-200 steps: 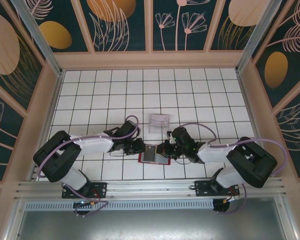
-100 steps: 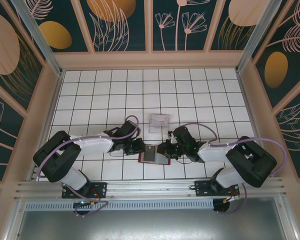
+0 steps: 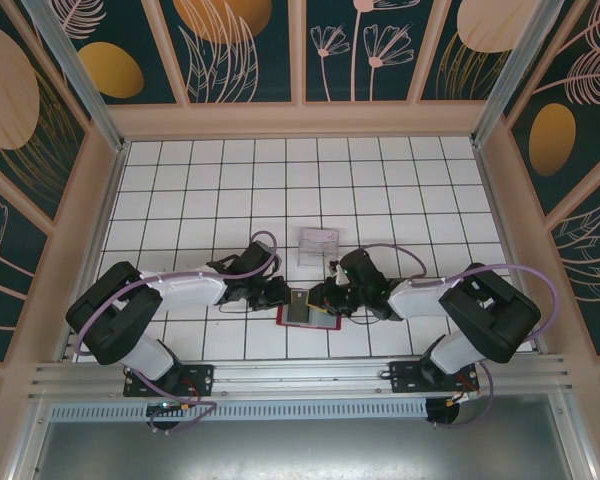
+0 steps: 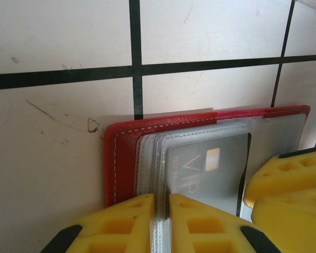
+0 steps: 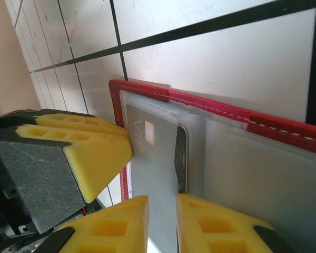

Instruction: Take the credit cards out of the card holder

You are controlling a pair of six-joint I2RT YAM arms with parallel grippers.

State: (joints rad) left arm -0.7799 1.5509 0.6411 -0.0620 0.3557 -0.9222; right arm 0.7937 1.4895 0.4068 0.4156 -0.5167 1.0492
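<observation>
The red card holder (image 3: pixel 325 324) lies open on the tiles between both arms. Its clear sleeves hold a grey credit card (image 4: pixel 208 168) marked VIP. My left gripper (image 4: pixel 161 203) is shut on the edges of the sleeves at the holder's left side. My right gripper (image 5: pixel 162 208) sits over the same sleeve from the other side, its jaws a narrow gap apart with the card's pale face (image 5: pixel 152 153) showing between them. A dark card edge (image 5: pixel 181 158) peeks out beside it. From above, the left gripper (image 3: pixel 285 297) and right gripper (image 3: pixel 320 300) nearly meet over the holder.
A clear plastic tray (image 3: pixel 318 246) stands just beyond the holder, towards the back. The left gripper's yellow finger (image 5: pixel 89 153) is close beside the right one's. White tiled table lies all round, walled on three sides.
The right gripper's jaws have parted a little from shut, and the right arm has shifted slightly left. The left gripper and the holder have stayed put.
</observation>
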